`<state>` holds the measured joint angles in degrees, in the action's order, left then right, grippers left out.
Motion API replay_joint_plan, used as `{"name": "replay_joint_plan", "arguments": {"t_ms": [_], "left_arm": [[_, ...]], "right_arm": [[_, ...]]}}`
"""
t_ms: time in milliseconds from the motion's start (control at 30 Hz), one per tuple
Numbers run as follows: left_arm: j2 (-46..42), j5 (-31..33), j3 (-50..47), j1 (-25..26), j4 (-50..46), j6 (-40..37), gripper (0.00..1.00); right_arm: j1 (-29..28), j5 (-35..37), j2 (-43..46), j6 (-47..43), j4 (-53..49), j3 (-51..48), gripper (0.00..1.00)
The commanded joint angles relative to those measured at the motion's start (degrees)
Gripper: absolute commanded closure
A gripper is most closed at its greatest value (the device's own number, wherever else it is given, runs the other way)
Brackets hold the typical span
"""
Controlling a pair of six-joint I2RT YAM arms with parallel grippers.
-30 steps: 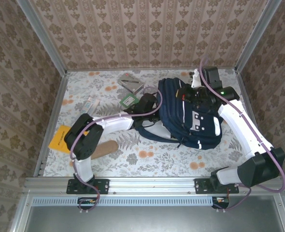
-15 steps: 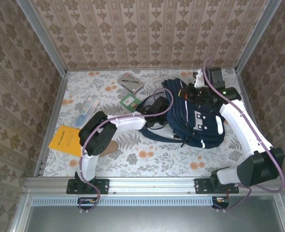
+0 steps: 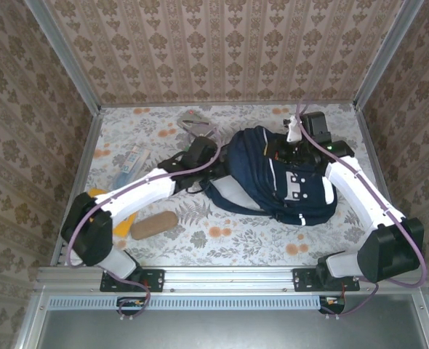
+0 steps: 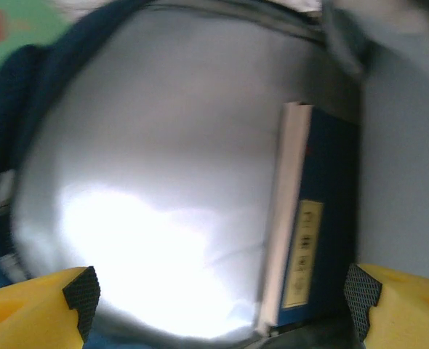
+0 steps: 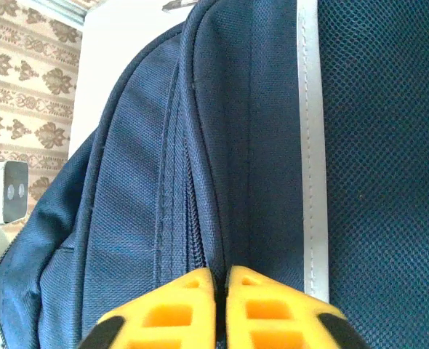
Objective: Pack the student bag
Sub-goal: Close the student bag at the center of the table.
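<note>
Operator: Moved since a second ago: the left arm [image 3: 142, 190] has swung its elbow out toward the near-left corner, its wrist has backed away leftward, and the left tool [image 4: 214, 309] has gone from closed to spread wide, yellow fingertips [image 4: 25, 309] at the two bottom corners of the wrist view.

Desk: Entry one?

Operator: One student bag [image 3: 273, 182], navy with white stripes, lying on the worktop [image 3: 222, 240] right of centre, its mouth turned toward my left tool. Through the left wrist I log a grey panel [image 4: 163, 167] and, against it, a blue book [image 4: 327, 218] with white edge and pale label; blurred.

Desk: Right side?

Operator: I find the right tool [image 5: 222, 305] at the bag's far top edge, fingers [image 5: 178, 316] pressed all but together on the zip seam; whether cloth is caught between them I cannot tell.

Desk: Loose stock?

Operator: One brown oblong case [image 3: 154, 224] beside the left arm; one orange booklet [image 3: 124, 220] partly under it; one blue-and-white packet [image 3: 131, 163] far left; one grey flat piece [image 3: 193, 120] at the back.
</note>
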<state>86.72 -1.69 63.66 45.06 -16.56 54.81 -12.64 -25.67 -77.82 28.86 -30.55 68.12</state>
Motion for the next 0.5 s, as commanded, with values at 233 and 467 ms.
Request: {"name": "replay_joint_plan", "arguments": {"t_ms": [233, 467], "left_arm": [[-17.7, 3.0, -10.7, -18.2, -17.5, -6.3, 0.11], [-22.5, -0.2, -15.1, -37.0, -22.3, -11.4, 0.11]], "right_arm": [[-9.0, 13.3, -1.4, -2.9, -1.1, -1.4, 0.59], [-15.3, 15.1, -6.9, -1.1, 1.2, 3.0, 0.56]]}}
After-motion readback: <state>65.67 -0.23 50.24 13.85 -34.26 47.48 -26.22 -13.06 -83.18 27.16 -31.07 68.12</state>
